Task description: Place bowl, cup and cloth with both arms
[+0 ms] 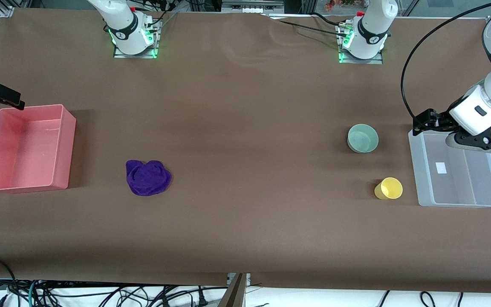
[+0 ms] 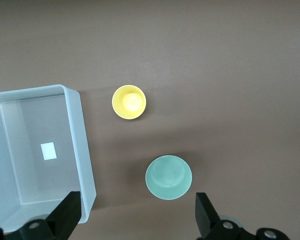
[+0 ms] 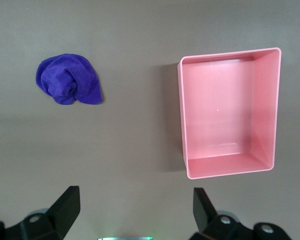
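The left end effector (image 2: 135, 217) hangs with its fingers spread wide and nothing between them, over the clear bin (image 1: 484, 200) at the left arm's end of the desk (image 1: 245, 106). The right end effector (image 3: 132, 212) is likewise spread apart and empty; in the front view only its black tip shows, at the right arm's edge of the desk, by the corner of the pink bin (image 1: 64, 145) farthest from the front camera. Both bins are empty. The bowl (image 1: 362, 138) sits upright on the desk beside the clear bin, and the cup (image 1: 388, 188) stands nearer the front camera than the bowl, just beside that bin. The cloth (image 1: 148, 177) lies bunched on the desk, near the pink bin, toward the right arm's end. Judging from this, nothing has been placed yet: all three items remain to be picked up, the bowl and cup probably by the left arm and the cloth by the right.
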`<action>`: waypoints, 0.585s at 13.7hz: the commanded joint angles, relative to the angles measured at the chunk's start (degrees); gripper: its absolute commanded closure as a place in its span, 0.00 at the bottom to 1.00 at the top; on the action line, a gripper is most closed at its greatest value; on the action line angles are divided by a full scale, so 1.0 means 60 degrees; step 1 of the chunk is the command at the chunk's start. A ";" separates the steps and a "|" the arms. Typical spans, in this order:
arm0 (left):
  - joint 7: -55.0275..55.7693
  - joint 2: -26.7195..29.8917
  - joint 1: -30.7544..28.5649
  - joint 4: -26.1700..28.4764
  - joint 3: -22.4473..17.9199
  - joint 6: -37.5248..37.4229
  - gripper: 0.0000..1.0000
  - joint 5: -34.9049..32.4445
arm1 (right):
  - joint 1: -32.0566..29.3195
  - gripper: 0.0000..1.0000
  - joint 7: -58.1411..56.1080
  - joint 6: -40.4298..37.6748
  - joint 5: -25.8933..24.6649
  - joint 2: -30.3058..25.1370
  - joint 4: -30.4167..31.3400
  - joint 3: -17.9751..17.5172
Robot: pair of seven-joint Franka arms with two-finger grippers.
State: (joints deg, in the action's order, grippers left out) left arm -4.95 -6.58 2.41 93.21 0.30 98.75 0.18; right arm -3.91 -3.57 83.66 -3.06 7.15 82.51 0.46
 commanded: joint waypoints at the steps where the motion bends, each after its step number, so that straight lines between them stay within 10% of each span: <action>1: 0.0034 -0.0149 -0.0006 -0.0374 -0.0078 -0.0257 0.00 -0.0058 | -0.0007 0.00 0.0024 -0.0029 0.0115 -0.0020 0.0003 0.0011; 8: 0.0107 -0.0193 0.0023 -0.0520 -0.0064 -0.0242 0.00 -0.0147 | 0.0022 0.00 0.0009 0.0001 0.0100 0.0009 0.0003 -0.0019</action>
State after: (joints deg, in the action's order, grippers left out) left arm -4.95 -6.64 2.29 92.25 0.03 98.71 0.14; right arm -3.75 -3.57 83.71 -3.06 7.54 82.51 0.45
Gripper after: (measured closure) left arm 0.000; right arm 0.000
